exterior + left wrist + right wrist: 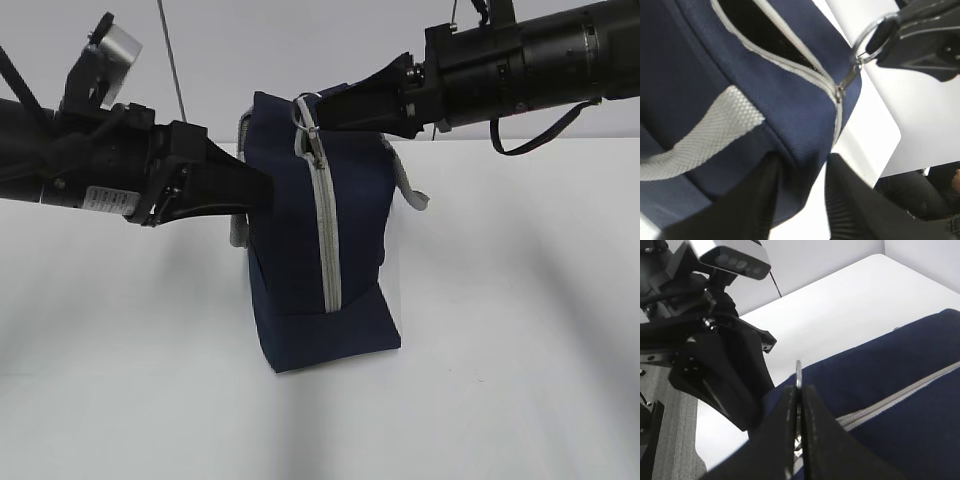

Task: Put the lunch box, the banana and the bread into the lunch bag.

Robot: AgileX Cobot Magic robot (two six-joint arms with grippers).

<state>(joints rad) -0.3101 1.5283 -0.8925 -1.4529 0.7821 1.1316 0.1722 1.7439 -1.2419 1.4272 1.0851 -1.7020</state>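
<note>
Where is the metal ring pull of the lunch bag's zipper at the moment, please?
In the exterior view the ring pull sits at the top of the upright lunch bag, pinched in the right gripper, above the grey zipper.

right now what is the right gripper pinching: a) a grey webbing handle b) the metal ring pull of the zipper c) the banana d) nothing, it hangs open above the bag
b: in the right wrist view the right gripper has its jaws closed on the thin metal ring pull at the top of the lunch bag, and the left wrist view shows the ring caught in its tip.
</note>
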